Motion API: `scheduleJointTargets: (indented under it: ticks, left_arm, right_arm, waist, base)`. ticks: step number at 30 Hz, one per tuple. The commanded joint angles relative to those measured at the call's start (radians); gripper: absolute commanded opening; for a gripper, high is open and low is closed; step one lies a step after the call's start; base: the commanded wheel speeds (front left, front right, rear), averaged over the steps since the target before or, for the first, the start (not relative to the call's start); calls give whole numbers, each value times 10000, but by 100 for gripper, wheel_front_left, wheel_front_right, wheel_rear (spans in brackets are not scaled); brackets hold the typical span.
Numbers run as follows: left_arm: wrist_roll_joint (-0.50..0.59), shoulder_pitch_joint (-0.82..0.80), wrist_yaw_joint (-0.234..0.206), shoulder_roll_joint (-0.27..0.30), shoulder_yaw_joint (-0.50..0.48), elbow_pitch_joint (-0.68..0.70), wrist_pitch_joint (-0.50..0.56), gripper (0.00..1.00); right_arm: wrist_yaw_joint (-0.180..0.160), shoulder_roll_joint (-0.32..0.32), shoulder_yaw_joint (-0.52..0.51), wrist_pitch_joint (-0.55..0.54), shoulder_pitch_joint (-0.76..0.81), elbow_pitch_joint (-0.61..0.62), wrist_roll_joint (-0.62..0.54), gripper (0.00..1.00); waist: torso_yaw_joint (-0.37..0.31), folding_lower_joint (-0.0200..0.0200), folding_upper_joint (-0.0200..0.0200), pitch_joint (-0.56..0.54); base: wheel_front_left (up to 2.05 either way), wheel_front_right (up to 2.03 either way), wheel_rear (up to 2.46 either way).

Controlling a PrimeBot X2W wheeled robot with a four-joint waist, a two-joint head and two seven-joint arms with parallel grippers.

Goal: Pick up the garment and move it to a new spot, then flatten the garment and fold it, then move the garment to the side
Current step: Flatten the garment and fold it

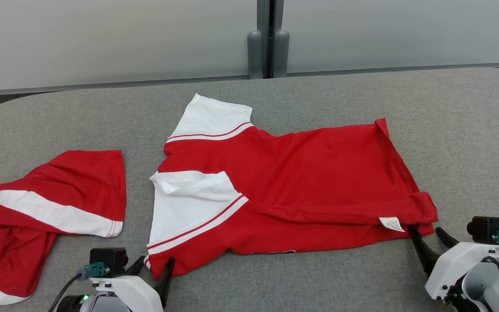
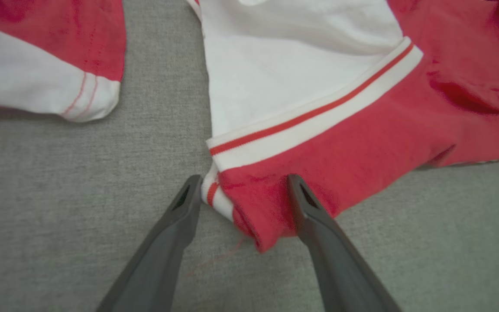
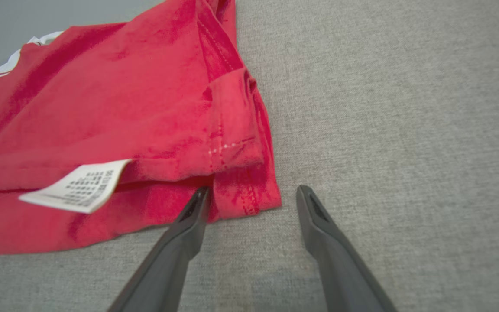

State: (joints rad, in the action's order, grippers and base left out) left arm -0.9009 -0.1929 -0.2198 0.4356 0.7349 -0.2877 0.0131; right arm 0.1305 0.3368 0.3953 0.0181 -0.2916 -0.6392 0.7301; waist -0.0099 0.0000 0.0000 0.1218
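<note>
I find the garment, a red shirt with white sleeves, lying mostly flat on the grey table. Its long axis runs across my front from left to right: sleeves and shoulders to my left, hem to my right. The left gripper is released, jaws wide. In the left wrist view the near shoulder corner lies between its fingers, not yet pinched. The right gripper is likewise released. Its inner finger meets the near hem corner just beside the care label, and its outer finger stands over bare table. Each arm therefore sits at its own near corner, with the shirt extending away from both. I judge the coming move, a paired pinch and lift away from me, depends on both corners staying seated. A second red and white garment lies apart to the left.
</note>
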Motion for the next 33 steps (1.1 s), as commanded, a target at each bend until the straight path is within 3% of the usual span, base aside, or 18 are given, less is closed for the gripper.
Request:
scheduleJointTargets:
  ticks: [1,5,6,8,9,10,12,15,16,17,18,27,33]
  left_arm:
    - [-87,-137,-7,14,15,23,114,100]
    - [-232,-158,-139,34,47,83,505,100]
    - [-244,-163,-194,47,68,55,625,100]
    - [-270,-202,-229,61,111,21,784,84]
    - [-332,-205,-230,41,101,15,830,61]
    - [-348,-207,-219,38,120,1,916,48]
    - [-357,-215,-216,36,135,-5,959,46]
    - [-421,-248,-175,22,156,-50,1051,15]
    - [-436,-262,-148,21,162,-65,1071,0]
    - [-437,-268,-134,19,167,-80,1071,0]
    - [-431,-273,-127,17,178,-96,1073,0]
    - [-437,-60,-27,300,274,203,1227,0]
    - [-519,273,-80,1209,444,1313,2064,0]
  right_arm:
    - [4,28,21,40,-83,-101,-80,100]
    - [4,32,187,-87,-141,-269,-35,100]
    - [4,30,210,-103,-170,-309,-15,95]
    - [6,30,262,-148,-223,-373,10,66]
    - [6,40,278,-135,-271,-394,1,60]
    - [6,52,292,-117,-312,-411,-6,58]
    - [4,64,313,-110,-346,-432,-15,53]
    - [4,97,416,-191,-492,-568,-88,45]
    - [4,96,444,-220,-526,-613,-94,22]
    - [4,99,463,-230,-557,-656,-88,4]
    - [6,104,480,-244,-592,-696,-66,0]
    - [4,457,464,-381,-435,-428,205,0]
    - [4,1103,356,-1535,150,551,405,0]
  waist:
    - [-3,0,0,-5]
    - [14,0,0,-51]
    - [18,0,0,-63]
    - [30,0,0,-67]
    - [35,0,0,-65]
    - [37,0,0,-63]
    - [36,0,0,-61]
    - [20,0,0,-58]
    - [15,0,0,-64]
    - [15,0,0,-72]
    - [16,0,0,-80]
    - [29,0,0,-447]
    - [-5,0,0,-765]
  base:
    - [0,0,0]
    - [0,0,0]
    - [0,0,0]
    - [0,0,0]
    - [0,0,0]
    - [0,0,0]
    - [0,0,0]
    - [0,0,0]
    - [0,0,0]
    - [0,0,0]
    - [0,0,0]
    - [0,0,0]
    - [0,0,0]
